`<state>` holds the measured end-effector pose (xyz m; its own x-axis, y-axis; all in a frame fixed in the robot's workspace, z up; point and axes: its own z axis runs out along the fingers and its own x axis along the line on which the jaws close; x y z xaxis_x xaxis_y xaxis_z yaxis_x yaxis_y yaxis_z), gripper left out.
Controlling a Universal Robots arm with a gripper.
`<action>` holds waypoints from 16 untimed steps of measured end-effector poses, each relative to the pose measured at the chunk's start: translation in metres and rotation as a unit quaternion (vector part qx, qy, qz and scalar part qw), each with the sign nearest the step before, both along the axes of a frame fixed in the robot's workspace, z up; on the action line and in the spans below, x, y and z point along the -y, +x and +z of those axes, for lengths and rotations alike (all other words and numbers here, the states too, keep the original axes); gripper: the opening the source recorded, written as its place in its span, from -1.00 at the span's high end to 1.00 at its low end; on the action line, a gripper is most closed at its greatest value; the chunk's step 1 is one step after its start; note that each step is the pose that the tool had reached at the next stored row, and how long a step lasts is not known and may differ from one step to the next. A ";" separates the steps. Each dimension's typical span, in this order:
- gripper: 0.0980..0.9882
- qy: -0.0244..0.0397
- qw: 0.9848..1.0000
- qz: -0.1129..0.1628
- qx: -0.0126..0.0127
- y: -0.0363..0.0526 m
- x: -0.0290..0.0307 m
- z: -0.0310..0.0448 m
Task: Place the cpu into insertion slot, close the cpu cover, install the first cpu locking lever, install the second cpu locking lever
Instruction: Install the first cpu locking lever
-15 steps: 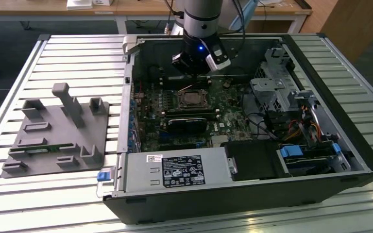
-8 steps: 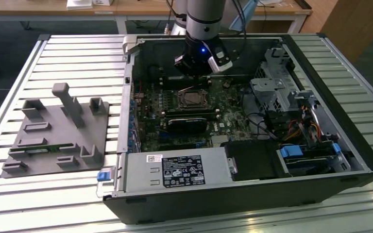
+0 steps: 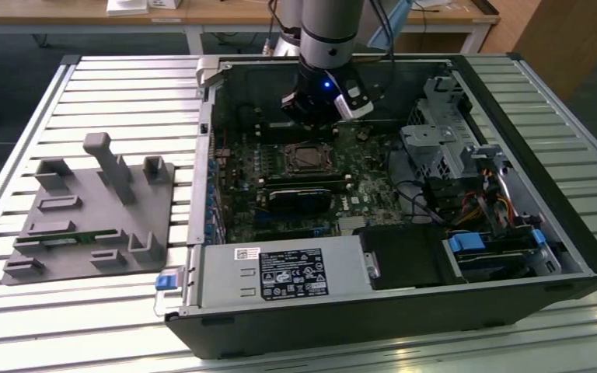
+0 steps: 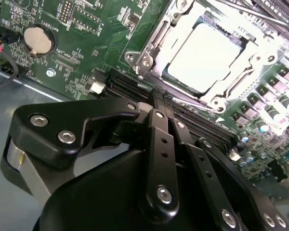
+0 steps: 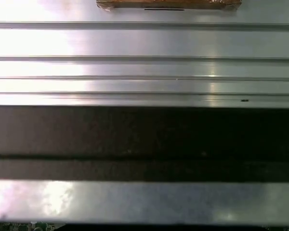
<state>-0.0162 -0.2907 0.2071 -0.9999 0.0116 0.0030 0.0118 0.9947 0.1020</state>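
Here, gripper (image 3: 316, 116) hovers above cpu (image 4: 208, 60), memory slots (image 4: 135, 91) beside.

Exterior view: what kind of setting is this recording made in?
Probably a robotics lab or test bench: an open computer case lies on a slatted aluminium table, a grey parts fixture sits beside it, and wooden desks stand behind.

My tool (image 4: 159, 96) fingertips merge against dark slots; the cpu (image 4: 204, 57) glares white, surface detail unreadable.
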 end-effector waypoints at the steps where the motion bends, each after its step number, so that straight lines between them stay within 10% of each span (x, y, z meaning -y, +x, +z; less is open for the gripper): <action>1: 0.98 -0.002 1.000 0.000 0.000 0.0001 0.0000 -0.0008; 16: 0.98 -0.022 1.000 0.000 -0.003 0.0031 -0.0022 -0.0105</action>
